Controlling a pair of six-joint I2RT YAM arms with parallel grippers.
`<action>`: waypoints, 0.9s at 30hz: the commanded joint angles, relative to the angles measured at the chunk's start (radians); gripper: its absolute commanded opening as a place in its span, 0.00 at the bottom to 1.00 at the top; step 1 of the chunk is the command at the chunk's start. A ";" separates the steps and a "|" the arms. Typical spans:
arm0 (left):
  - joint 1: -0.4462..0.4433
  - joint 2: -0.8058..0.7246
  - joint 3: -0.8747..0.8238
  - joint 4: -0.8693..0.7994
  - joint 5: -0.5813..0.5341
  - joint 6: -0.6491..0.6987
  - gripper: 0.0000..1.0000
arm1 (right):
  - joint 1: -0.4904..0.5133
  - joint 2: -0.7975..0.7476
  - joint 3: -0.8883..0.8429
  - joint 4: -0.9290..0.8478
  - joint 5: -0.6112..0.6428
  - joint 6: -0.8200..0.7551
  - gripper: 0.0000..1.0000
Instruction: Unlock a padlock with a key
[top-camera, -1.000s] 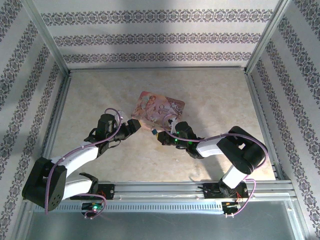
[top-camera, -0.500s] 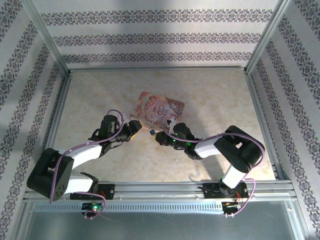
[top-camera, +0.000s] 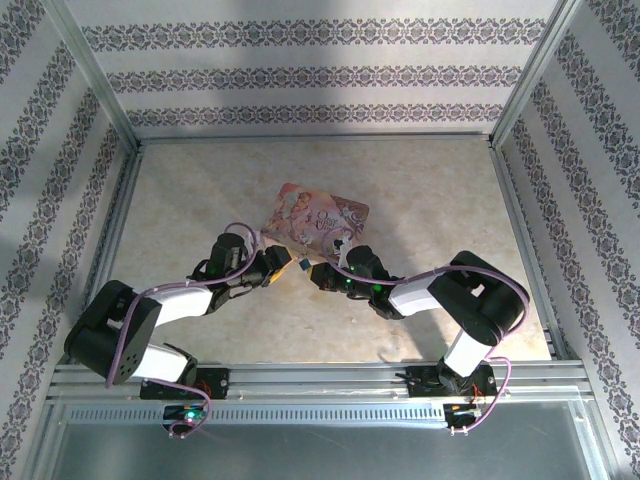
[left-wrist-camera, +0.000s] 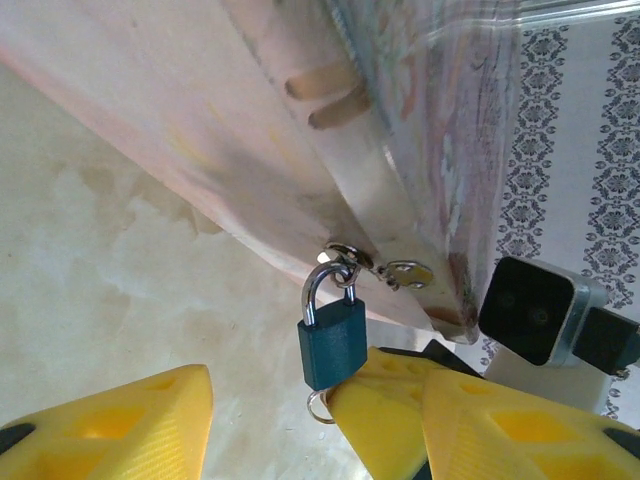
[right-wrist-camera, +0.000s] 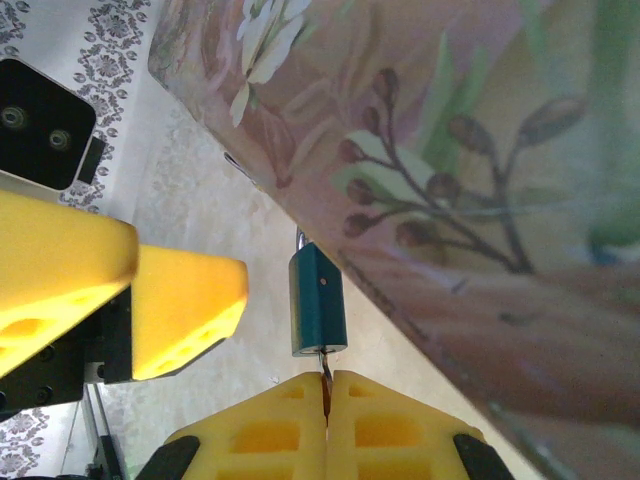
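My right hand (right-wrist-camera: 326, 388) is closed tight on the key (right-wrist-camera: 324, 364). A thin sliver of it shows between my pinched fingertips and the underside of the padlock (right-wrist-camera: 318, 300), which sits straight ahead of those fingertips, with the key running up to its bottom face. The padlock has a dark teal body and a silver shackle, and both legs of the shackle go down into the body. It is hooked through a small metal eyelet (left-wrist-camera: 345, 253) on the edge of the pink flower-printed tin (right-wrist-camera: 480, 180), which lies just beyond both of my hands. In the left wrist view a small wire ring (left-wrist-camera: 319, 406) shows right under the padlock's body. My left hand (top-camera: 277, 268) is open and holds nothing. Its yellow fingers (right-wrist-camera: 190, 300) come in from the side opposite my right hand, and the nearest fingertip stands just beside the padlock's body with a sliver of pale counter (left-wrist-camera: 90, 260) visible between them. From above, my two hands point toward each other with the padlock between their tips.
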 joint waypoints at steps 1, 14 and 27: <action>-0.030 0.041 0.029 0.078 0.007 -0.026 0.55 | 0.018 0.003 0.028 0.048 -0.016 0.019 0.00; -0.053 0.150 0.041 0.209 -0.015 -0.085 0.47 | 0.018 0.009 0.028 0.052 -0.028 0.024 0.00; -0.088 0.224 0.086 0.242 -0.030 -0.119 0.35 | 0.018 0.014 0.042 0.062 -0.046 0.036 0.00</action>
